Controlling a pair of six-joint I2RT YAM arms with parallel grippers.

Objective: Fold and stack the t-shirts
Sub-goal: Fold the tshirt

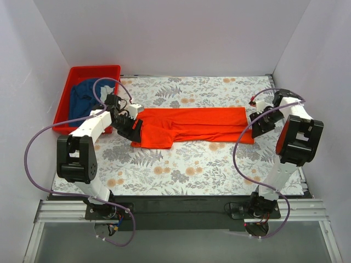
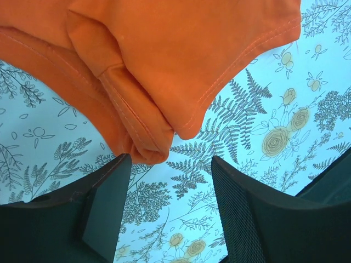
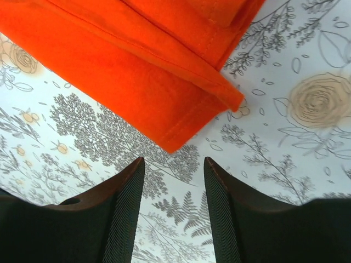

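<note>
Your left tool (image 2: 170,161) and right tool (image 3: 174,161) gape empty just off the orange shirt (image 1: 192,121), so you may pinch only one layer.

The orange-red t-shirt (image 1: 192,125) lies as a long band across the middle of the bench (image 1: 219,164), left to right, and bars any low sweep from near to far there. Nearer than it, a broad strip of bare bench runs the whole width. Farther, a narrower strip lies before the back wall (image 1: 175,33). The left tool (image 1: 133,129) hangs at the shirt's left end, fingers spread, with patterned bench showing in the gap. The right tool (image 1: 256,124) hangs likewise just off the shirt's right near corner. At far left the red bin (image 1: 93,69), holding the dark blue t-shirt (image 1: 85,96), fills the corner close behind the left tool. Purple cables (image 1: 26,156) loop out at either side of the bench.
</note>
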